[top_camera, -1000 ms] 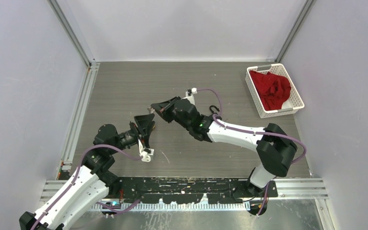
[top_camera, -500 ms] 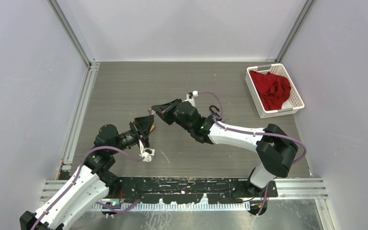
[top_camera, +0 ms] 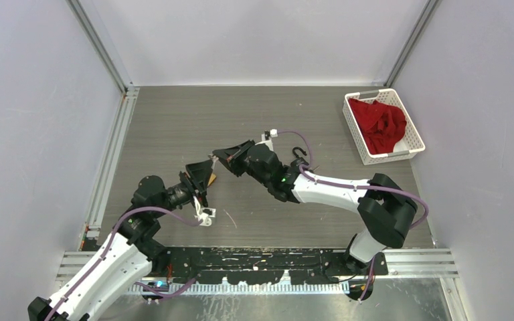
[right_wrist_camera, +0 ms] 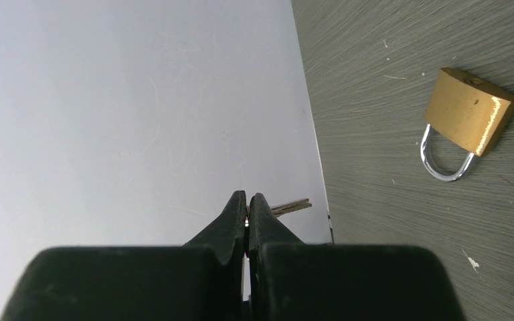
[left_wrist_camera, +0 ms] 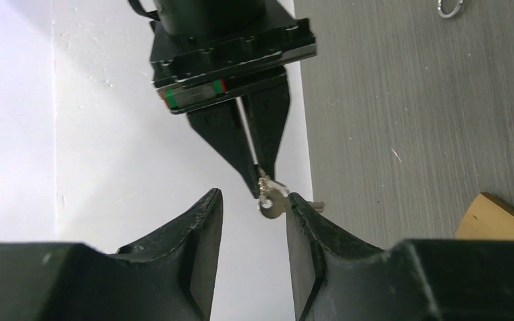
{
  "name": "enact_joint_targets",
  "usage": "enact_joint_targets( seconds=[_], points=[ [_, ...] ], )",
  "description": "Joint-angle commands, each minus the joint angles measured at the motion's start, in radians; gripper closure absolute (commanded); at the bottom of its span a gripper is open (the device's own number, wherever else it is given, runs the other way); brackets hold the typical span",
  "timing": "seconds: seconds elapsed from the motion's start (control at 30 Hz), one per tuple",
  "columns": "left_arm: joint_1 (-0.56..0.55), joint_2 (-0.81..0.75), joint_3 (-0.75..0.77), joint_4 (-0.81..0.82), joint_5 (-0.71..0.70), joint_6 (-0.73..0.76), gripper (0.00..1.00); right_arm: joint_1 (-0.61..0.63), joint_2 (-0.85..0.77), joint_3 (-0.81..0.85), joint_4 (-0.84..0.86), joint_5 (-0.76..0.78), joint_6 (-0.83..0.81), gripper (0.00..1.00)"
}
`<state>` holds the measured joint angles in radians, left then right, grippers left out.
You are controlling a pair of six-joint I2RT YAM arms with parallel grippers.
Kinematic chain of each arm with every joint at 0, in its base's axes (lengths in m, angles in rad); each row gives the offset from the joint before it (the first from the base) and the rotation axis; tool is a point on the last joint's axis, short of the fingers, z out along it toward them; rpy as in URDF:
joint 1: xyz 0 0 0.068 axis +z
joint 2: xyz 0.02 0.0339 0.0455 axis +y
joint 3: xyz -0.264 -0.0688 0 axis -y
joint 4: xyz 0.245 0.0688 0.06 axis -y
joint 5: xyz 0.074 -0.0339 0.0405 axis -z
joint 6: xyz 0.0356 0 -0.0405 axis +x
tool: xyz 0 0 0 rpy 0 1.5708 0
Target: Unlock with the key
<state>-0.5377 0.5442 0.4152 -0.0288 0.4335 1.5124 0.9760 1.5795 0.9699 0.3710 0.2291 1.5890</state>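
A small silver key [left_wrist_camera: 271,200] is pinched at its head by my right gripper [right_wrist_camera: 247,197], which is shut on it; the blade [right_wrist_camera: 291,206] sticks out to the right of the fingertips. My left gripper [left_wrist_camera: 254,197] faces it, open, with the key just beyond its tips and close against the right finger [left_wrist_camera: 308,221]. The brass padlock [right_wrist_camera: 470,119] lies flat on the table with its shackle closed, and its corner [left_wrist_camera: 498,219] shows to the right of the left gripper. Seen from above, both grippers meet mid-table [top_camera: 209,166], above the padlock [top_camera: 211,178].
A white basket [top_camera: 411,137] holding a red cloth [top_camera: 381,124] stands at the back right. A black hook [top_camera: 299,152] lies beside the right arm. A small metal ring [left_wrist_camera: 450,8] rests on the table farther off. Aluminium rails line the left edge [top_camera: 110,160].
The left jaws narrowed. The right gripper, still holding the key, has edged slightly nearer the left gripper.
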Motion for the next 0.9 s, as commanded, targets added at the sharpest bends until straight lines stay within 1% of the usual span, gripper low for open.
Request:
enact_joint_targets(
  seconds=[0.0,0.2,0.3,0.4,0.53,0.73,0.87],
  points=[
    [-0.004,-0.042,-0.018,-0.048,0.042,0.031,0.58,0.005,-0.059,0.01,0.103,-0.001,0.006,0.99],
    [-0.004,-0.086,-0.039,-0.08,0.072,0.073,0.56,0.005,-0.067,0.009,0.12,-0.001,-0.009,0.99],
    [-0.004,-0.07,-0.04,-0.013,0.053,0.049,0.56,0.006,-0.061,0.013,0.122,-0.001,-0.006,0.99],
    [-0.004,-0.036,-0.038,0.071,0.027,0.037,0.56,0.008,-0.056,0.012,0.132,-0.04,0.004,0.99],
    [-0.004,-0.005,-0.023,0.123,0.006,0.027,0.56,0.01,-0.053,0.012,0.129,-0.039,0.006,0.99],
    [-0.004,-0.002,-0.017,0.147,0.018,0.032,0.57,0.011,-0.052,0.012,0.126,-0.039,0.008,0.99],
    [-0.004,0.0,-0.007,0.145,-0.005,0.028,0.61,0.012,-0.052,0.01,0.128,-0.04,0.009,0.99]
  ],
)
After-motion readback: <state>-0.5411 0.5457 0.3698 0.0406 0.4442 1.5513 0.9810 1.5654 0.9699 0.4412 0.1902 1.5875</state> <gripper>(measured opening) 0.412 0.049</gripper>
